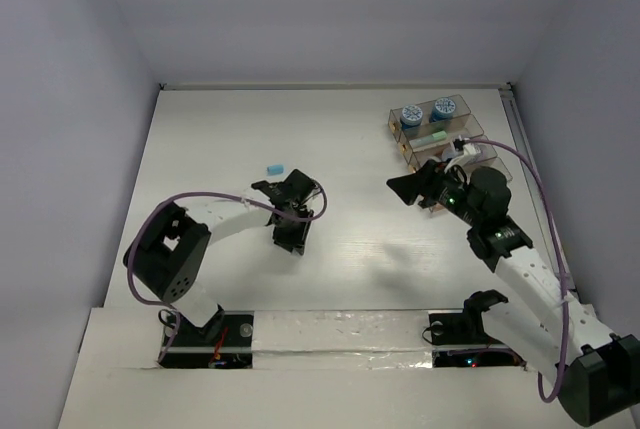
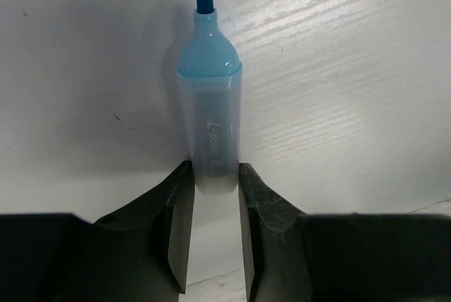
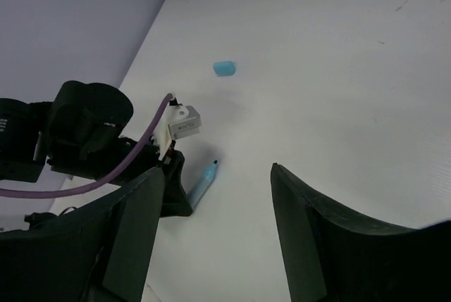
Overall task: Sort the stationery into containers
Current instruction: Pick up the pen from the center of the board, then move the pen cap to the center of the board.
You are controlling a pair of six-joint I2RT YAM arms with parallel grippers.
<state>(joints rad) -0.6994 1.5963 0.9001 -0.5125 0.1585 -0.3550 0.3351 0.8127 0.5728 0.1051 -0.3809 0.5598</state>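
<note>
My left gripper point(image 2: 211, 175) is shut on the rear end of a short light-blue stick, an uncapped highlighter point(image 2: 209, 98), low over the white table, tip pointing away. From above, the left gripper point(image 1: 289, 242) is left of the table's middle and hides the stick. The right wrist view shows the stick point(image 3: 202, 182) and the left gripper point(image 3: 169, 193). My right gripper point(image 1: 398, 187) is open and empty in the air, just left of the containers point(image 1: 468, 106). These hold two blue rolls point(image 1: 411, 115) and a green stick point(image 1: 432, 137).
A small light-blue cap point(image 1: 275, 167) lies on the table beyond the left gripper and also shows in the right wrist view point(image 3: 224, 68). The table's far edge meets the wall. A purple cable loops over each arm.
</note>
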